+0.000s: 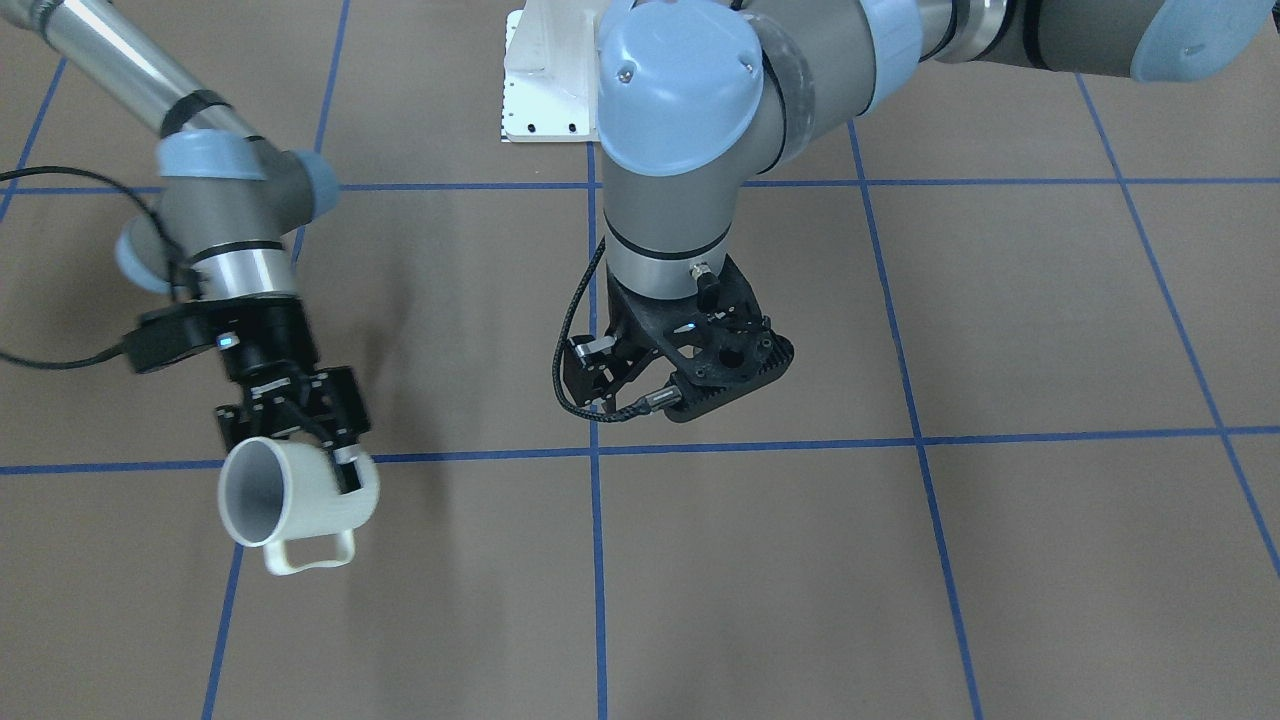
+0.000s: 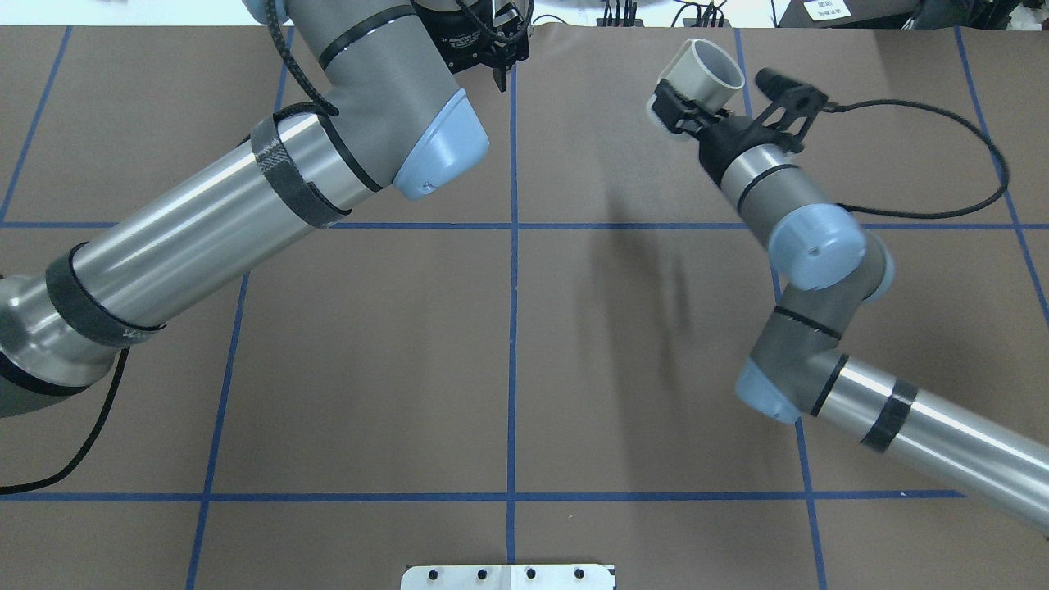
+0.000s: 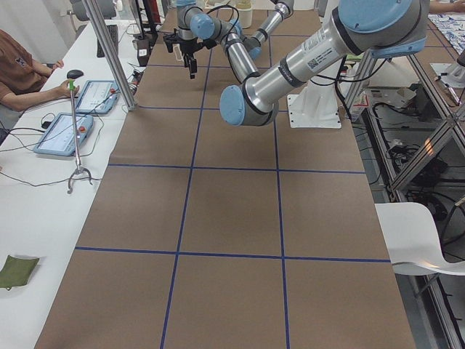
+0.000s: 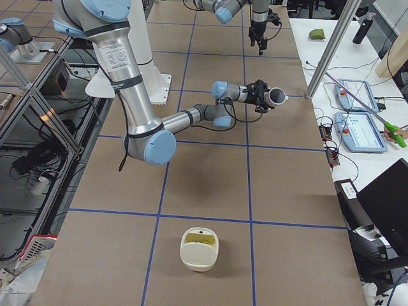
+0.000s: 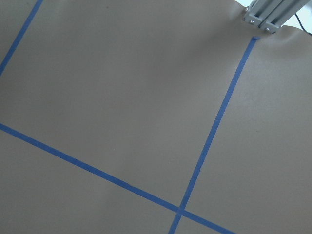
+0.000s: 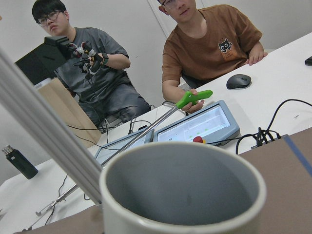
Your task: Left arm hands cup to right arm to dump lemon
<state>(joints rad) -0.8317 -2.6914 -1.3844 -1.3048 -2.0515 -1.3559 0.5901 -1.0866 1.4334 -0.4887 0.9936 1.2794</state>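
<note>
Gripping the cup across its body, the right gripper is holding it tipped on its side above the brown table, mouth pointing out towards the operators' desk. In the right wrist view its grey inside is showing bare. A cream bowl, yellow inside, is standing well apart, near the table's right end. The left gripper is hanging over the middle tape line; its pincer is standing wide open.

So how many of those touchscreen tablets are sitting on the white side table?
2. Both lie on the white side table: one tablet near the foot of the metal post, the other tablet just beside it. More could sit outside these views.
</note>
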